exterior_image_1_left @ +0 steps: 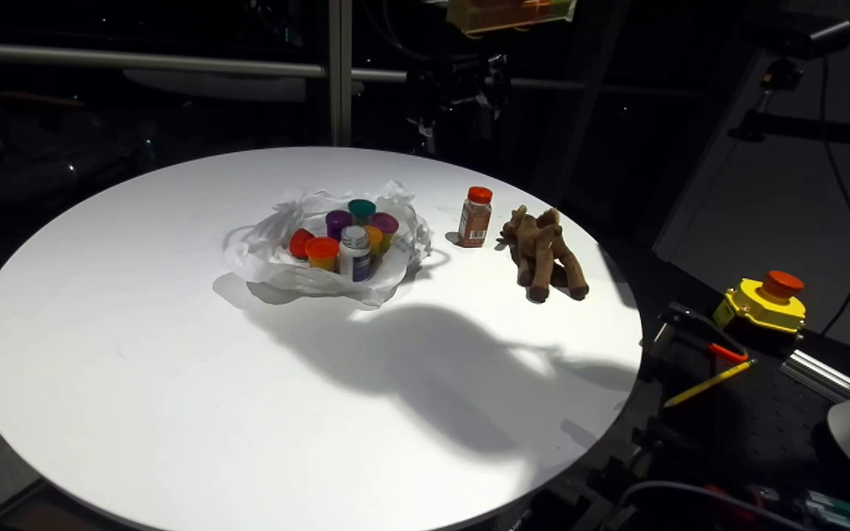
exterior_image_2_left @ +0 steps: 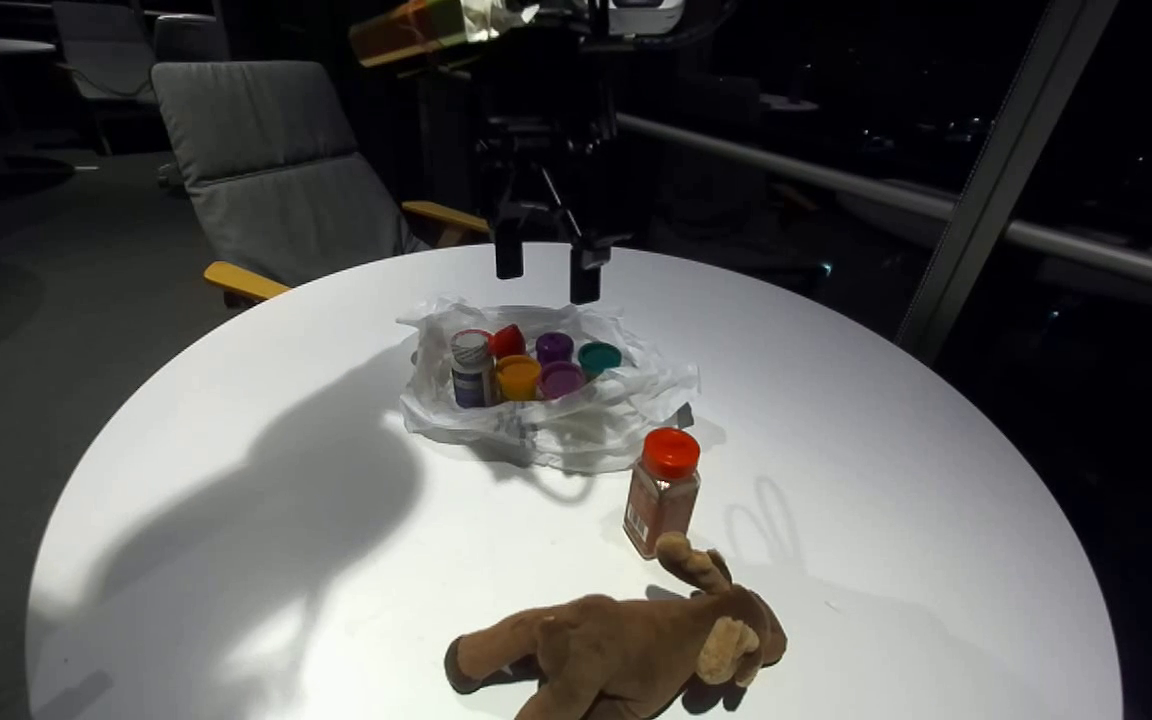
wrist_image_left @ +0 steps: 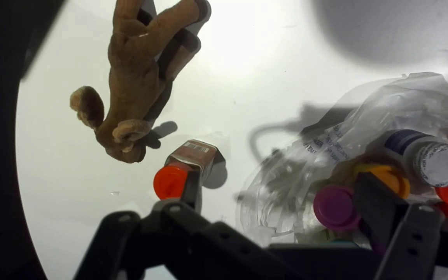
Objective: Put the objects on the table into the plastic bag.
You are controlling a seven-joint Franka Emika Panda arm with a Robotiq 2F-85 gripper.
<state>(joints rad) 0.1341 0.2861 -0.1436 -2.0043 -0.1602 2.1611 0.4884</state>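
Observation:
The crumpled whitish plastic bag [exterior_image_1_left: 270, 258] lies spread on the round table. Inside it stand the teal cup [exterior_image_1_left: 361, 209], the grey canister [exterior_image_1_left: 355, 254], purple [exterior_image_2_left: 554, 347] and orange [exterior_image_2_left: 518, 378] pieces, and a red piece [exterior_image_1_left: 302, 243]. Outside the bag, the brown red-capped bottle [exterior_image_2_left: 661, 500] is upright on the table, and beside it rests the brown plush toy [exterior_image_2_left: 626, 650]. My gripper [exterior_image_2_left: 547, 275] hangs open and empty, above the table. In the wrist view its fingers overlap the bottle's red cap [wrist_image_left: 169, 182] and the orange tub [wrist_image_left: 393, 181], without visible contact.
A yellow and red device [exterior_image_1_left: 768, 302] sits on a black side surface beyond the table edge, near a yellow pencil [exterior_image_1_left: 709, 383]. A grey chair [exterior_image_2_left: 281, 170] stands behind the table, and a window rail [exterior_image_1_left: 137, 59] runs past it.

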